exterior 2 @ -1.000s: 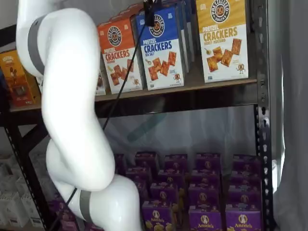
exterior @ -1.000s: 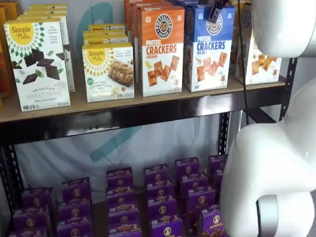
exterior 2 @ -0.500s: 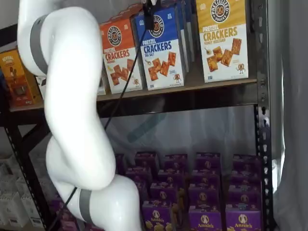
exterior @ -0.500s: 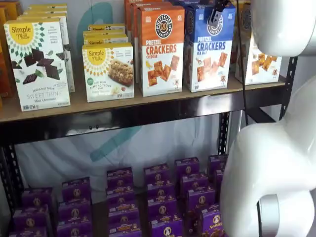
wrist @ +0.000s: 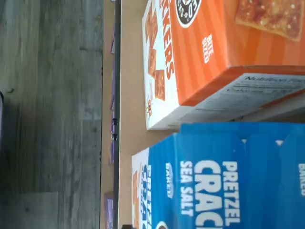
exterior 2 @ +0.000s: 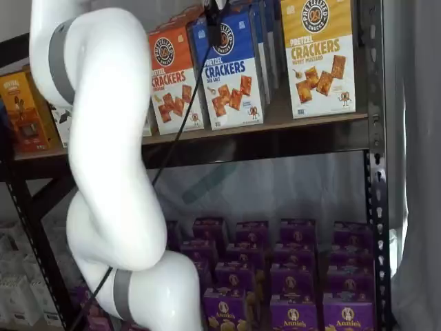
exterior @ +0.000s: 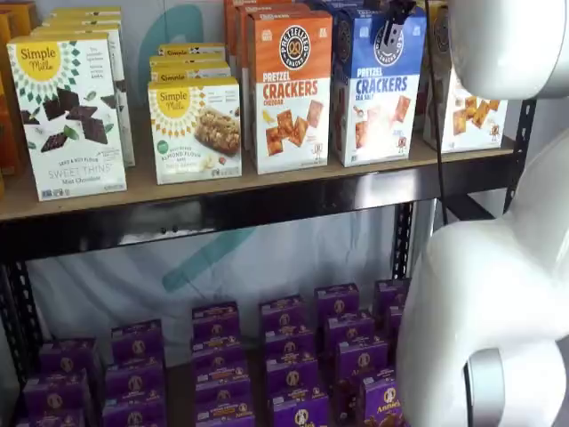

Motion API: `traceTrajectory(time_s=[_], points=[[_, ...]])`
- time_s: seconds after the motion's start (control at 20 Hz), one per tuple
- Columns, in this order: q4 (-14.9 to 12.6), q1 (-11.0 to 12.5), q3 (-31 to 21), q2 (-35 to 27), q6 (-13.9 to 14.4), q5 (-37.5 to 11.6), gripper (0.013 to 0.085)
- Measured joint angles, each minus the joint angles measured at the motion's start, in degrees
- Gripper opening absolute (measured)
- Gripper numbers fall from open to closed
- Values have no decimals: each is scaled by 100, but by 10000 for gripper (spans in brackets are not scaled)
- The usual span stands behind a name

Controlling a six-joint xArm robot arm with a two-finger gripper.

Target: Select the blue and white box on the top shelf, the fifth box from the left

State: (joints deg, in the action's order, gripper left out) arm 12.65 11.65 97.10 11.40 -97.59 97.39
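Note:
The blue and white box (exterior: 378,98) stands on the top shelf (exterior: 222,191) between an orange and white cracker box (exterior: 289,89) and a yellow-topped cracker box (exterior 2: 318,55). It shows in both shelf views (exterior 2: 231,76). My gripper (exterior: 389,20) hangs at the view's top edge, its black fingers in front of the blue box's upper part, also seen in a shelf view (exterior 2: 214,24). No gap or grip shows. The wrist view looks down on the blue box's top (wrist: 224,176), the orange box (wrist: 205,52) and the shelf board (wrist: 126,95).
Simple Mills boxes (exterior: 67,116) (exterior: 194,129) stand left on the top shelf. Several purple Annie's boxes (exterior: 284,356) fill the lower shelf. My white arm (exterior 2: 103,158) and a black cable (exterior 2: 172,131) hang in front of the shelves. A black upright (exterior 2: 375,138) bounds the right side.
The white arm has shifted slightly to the right in a shelf view. The black fingers stay at the blue box's top; the boxes have not visibly moved.

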Motion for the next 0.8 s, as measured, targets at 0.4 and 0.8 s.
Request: traceTrajectory(time_s=[0.4,0.8], points=[[-130,-77,-57,30,28,-20,850],[-122,-47,-105,68,0,-39,690]])
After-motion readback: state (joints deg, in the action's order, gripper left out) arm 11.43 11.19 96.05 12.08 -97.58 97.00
